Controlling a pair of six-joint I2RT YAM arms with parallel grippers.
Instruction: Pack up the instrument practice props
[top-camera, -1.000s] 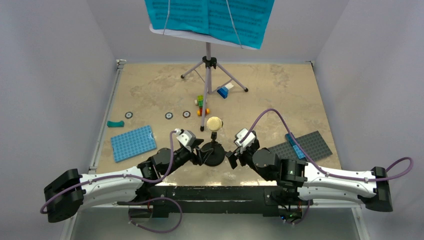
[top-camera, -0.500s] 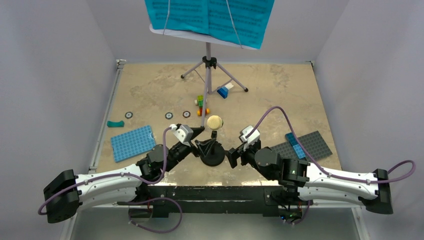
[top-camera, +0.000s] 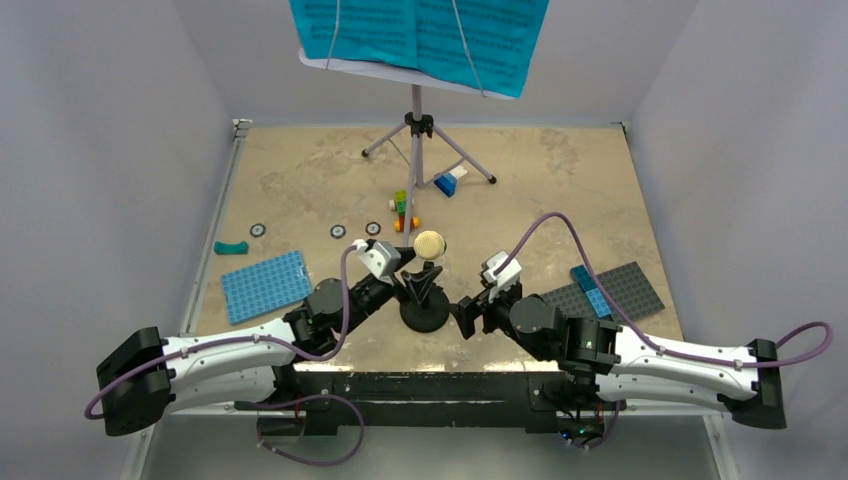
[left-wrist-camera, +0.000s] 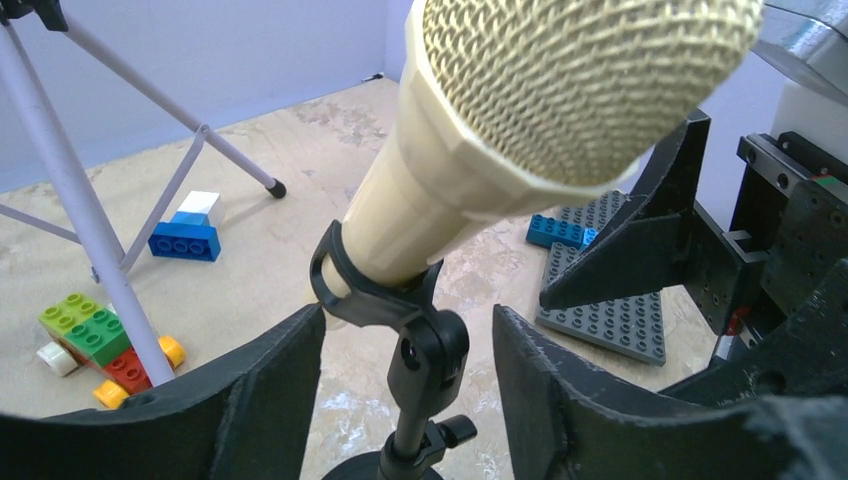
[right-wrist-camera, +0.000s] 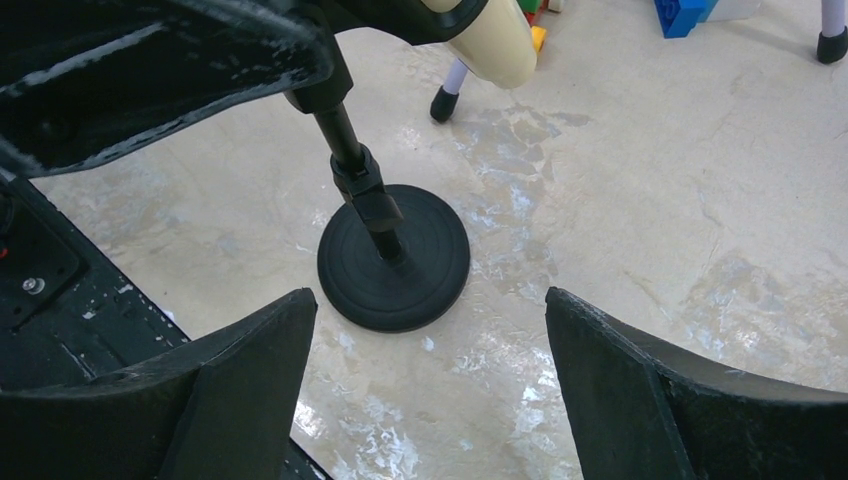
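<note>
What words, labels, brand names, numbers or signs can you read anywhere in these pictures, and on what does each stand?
No text can be read in any view.
On the teal sheet-music pages: dark printed lines, too small and blurred to read.
On the three small round discs: any marking is too small to tell.
On the cream microphone, the black mic stand and the coloured bricks: no lettering shows.

Lighting: bright, even, diffuse, from overhead; shadows faint. Glare: pale sheen on table (right-wrist-camera: 640, 200). Focus: top view sharp; wrist views blur left fingers (left-wrist-camera: 250, 400) up close, mic (left-wrist-camera: 560, 80) mesh crisp. Edges: wide-angle bowing in wrist views.
</note>
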